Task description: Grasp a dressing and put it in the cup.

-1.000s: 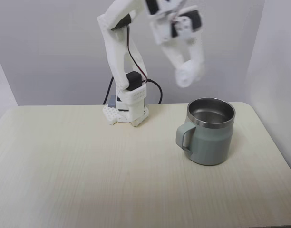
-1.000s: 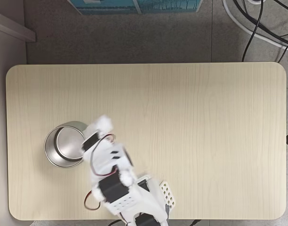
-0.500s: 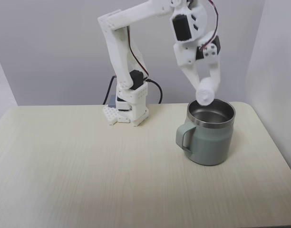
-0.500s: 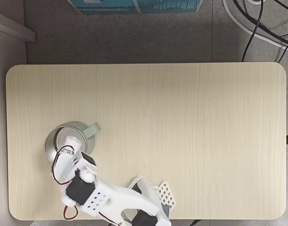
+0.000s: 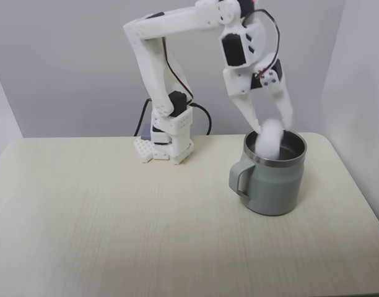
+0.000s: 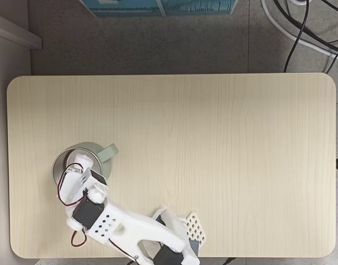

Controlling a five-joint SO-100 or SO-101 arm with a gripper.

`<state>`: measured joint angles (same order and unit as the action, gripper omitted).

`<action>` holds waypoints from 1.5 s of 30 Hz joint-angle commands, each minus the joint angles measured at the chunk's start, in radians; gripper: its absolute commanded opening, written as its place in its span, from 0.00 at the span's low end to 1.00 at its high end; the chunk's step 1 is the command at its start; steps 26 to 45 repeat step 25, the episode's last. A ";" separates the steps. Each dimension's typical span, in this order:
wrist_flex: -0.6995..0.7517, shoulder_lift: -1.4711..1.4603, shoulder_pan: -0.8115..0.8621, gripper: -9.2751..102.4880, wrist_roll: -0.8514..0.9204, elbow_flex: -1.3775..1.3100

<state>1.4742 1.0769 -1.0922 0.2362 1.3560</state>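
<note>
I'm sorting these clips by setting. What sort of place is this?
Probably a lab or office bench set up for robot trials. A pale wood table stands against bare grey walls, loose cables trail on the grey floor, and a small white desktop arm holds its hand over a cup.

Small white gauze roll (image 5: 269, 137): motion-blurred at the mouth of the squat grey-green steel-rimmed mug (image 5: 273, 184), so contact with the white two-finger gripper (image 5: 275, 128) cannot be told. In the fixed view from above, the roll shows past the arm's wrist, which hides the near part of the mug's rim (image 6: 61, 160); the arm's white base (image 6: 169, 255) is cut off by the bottom edge.
</note>
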 commanded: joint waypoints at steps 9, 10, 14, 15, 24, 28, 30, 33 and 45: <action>0.040 -0.040 -0.017 0.29 -0.025 0.038; 0.043 -0.040 -0.015 0.29 -0.025 0.044; 0.048 -0.037 -0.017 0.29 -0.025 0.055; 0.048 -0.032 -0.017 0.29 -0.023 0.060; 0.040 0.029 -0.012 0.29 -0.012 0.087; 0.040 0.031 -0.012 0.29 -0.012 0.087; 0.040 0.031 -0.012 0.29 -0.012 0.087; 0.040 0.031 -0.012 0.29 -0.012 0.087; 0.040 0.031 -0.012 0.29 -0.012 0.087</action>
